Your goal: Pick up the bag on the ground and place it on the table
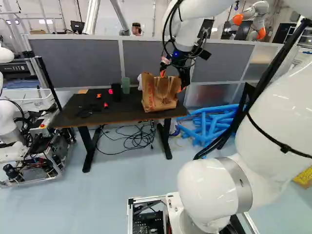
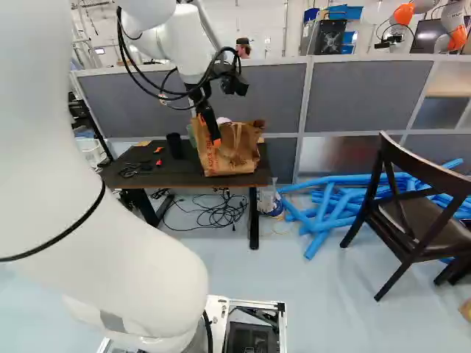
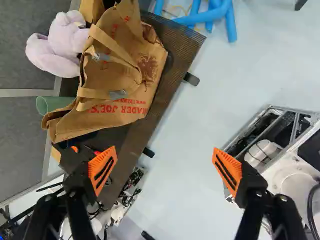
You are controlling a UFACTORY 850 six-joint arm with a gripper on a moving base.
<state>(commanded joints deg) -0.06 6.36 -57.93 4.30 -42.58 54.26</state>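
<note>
Another robot: (image 1: 9, 122) a white arm on a wheeled frame, left of the table (image 1: 112, 115) in the left base view.
Small items: red and orange pieces (image 1: 106, 105) on the left part of the table, beside a tangle of thin black cord (image 1: 85, 112).
Cups: a dark cup (image 1: 116, 92) standing on the table near its middle, with a green cup (image 1: 126, 85) just to its right.
Floor cables: black, looped loosely on the floor below the table (image 1: 134, 139).
Soft toy: pale purple (image 3: 60, 45), at the far side of the table, behind the bag.
Bag: brown paper (image 1: 158, 95) with red print and two handles, upright on the table near its right end.
Claw: open (image 2: 209, 129), its orange pads (image 3: 102, 170) wide apart, with nothing gripped; in the base views it hangs over the right part of the table, at the bag. In the wrist view the bag lies ahead of one finger, outside the gap.
Tubes: blue (image 2: 335, 209), piled on the floor right of the table.
Chair: dark wood (image 2: 419, 213), well to the right of the table in the right base view.
Divider: grey panels (image 2: 368, 95) behind the table.
</note>
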